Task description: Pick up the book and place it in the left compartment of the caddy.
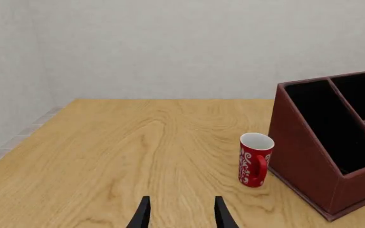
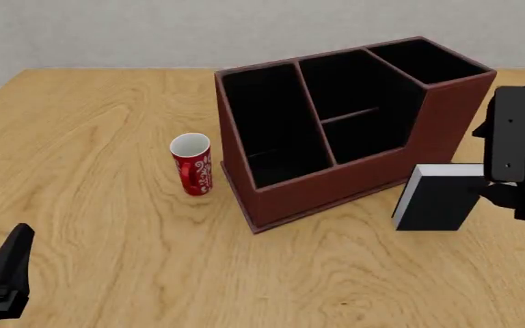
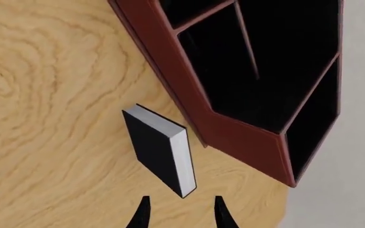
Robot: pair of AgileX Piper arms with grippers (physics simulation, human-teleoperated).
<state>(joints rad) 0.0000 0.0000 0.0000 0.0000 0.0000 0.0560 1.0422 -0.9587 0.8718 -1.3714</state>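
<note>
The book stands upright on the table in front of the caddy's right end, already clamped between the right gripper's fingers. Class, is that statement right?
Not quite. The book does stand upright on the table by the caddy's right end, but it is not clamped. The right wrist view shows the right gripper open, its fingertips short of the book with wood visible between.

On the wooden tabletop (image 2: 107,225), the large reddish-brown caddy box (image 2: 335,188) stands at the middle toward the far side, its long narrow left compartment (image 2: 267,130) nearest the red printed mug (image 2: 191,165), which stands just beside the caddy's left wall without touching it. The thick black hardcover book (image 2: 437,198) stands upright near the caddy's front right corner, apart from it. The right tool (image 3: 179,211) lies just right of the book, and the left tool (image 1: 181,213) sits at the near left edge, well apart from everything.
</note>
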